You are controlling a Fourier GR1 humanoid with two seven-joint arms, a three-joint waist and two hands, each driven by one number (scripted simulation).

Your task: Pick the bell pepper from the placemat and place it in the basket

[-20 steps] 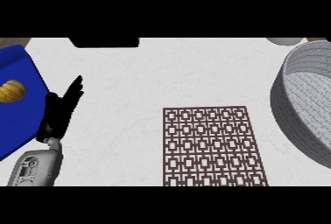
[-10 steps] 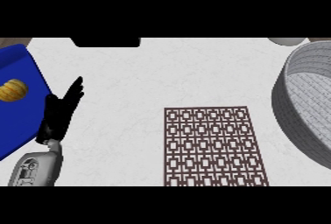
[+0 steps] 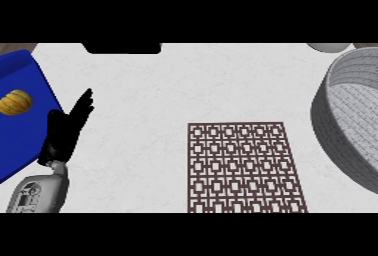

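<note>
Right now I am looking steeply down at the pale counter [image 3: 184, 85], and only one hand is showing: the left hand [image 3: 66, 132], coming up from the lower left on its grey forearm [image 3: 37, 192]. Its black fingers are lying straight and close together, pointing up and slightly to the right, with the thumb sticking out on the left side. It is holding nothing and is not touching any object that I can make out.

Just to the left of that hand, a blue placemat [image 3: 22, 75] is running along the view's left edge, and the hand's outer side is overlapping its border. On that mat a yellow bell pepper [image 3: 15, 102] is sitting, to the left of the fingertips, near the hand but clearly apart from it.

Toward the middle I am seeing a brown patterned mat [image 3: 244, 167] lying flat with nothing on it. Well away on the right, a grey woven basket [image 3: 347, 120] is cut off by the view's edge; I can see nothing inside it. My right hand is not showing anywhere.
</note>
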